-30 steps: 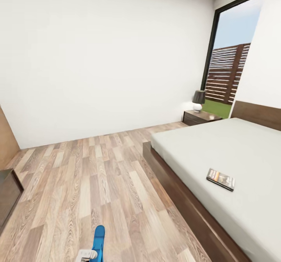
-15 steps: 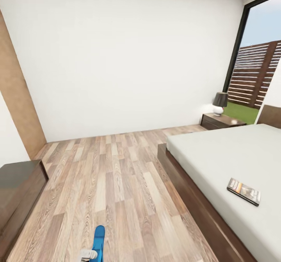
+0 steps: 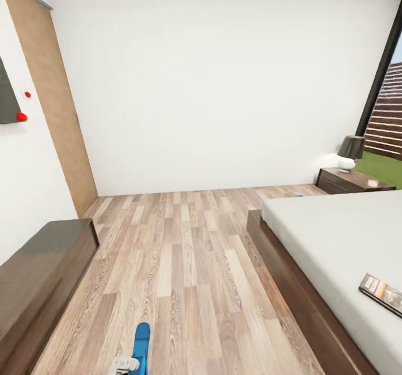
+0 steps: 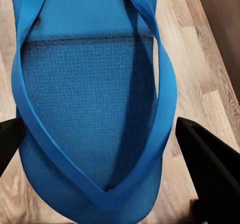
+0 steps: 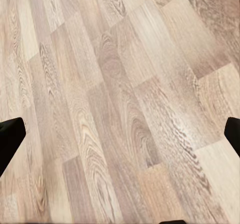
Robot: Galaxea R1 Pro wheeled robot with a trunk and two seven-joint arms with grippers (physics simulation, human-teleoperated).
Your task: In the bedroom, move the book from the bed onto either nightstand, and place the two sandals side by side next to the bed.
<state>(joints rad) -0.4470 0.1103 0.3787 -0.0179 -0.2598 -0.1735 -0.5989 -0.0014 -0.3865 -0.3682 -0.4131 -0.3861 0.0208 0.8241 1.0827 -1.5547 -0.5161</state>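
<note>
My left end effector (image 4: 100, 134) sits low and close in front of me, at the near edge of the head view, gripping one bright blue sandal (image 4: 92, 99); its dark fingers (image 4: 210, 164) flank the sole on both sides, and the sandal's tip (image 3: 142, 344) points away from me over the wood-plank floor (image 3: 184, 274). My right end effector (image 5: 120, 134) hangs above bare floor planks with its two fingertips (image 5: 10, 136) spread far apart and nothing between them.

The book (image 3: 382, 294) lies flat on the bed (image 3: 335, 235), near its right near part, at the right edge of my head view. The nightstand (image 3: 352, 181) stands at the far right by the window, with a lamp (image 3: 349, 153) on it. A small blue speck shows on the floor just beyond the bed's far corner; I cannot tell what it is.

Since a second ago my head view has swung left: the bed and book sit further right, and a low dark cabinet (image 3: 39, 285) and a brown door panel (image 3: 53, 96) have come in at the left. The held sandal stays in the same spot in view.
</note>
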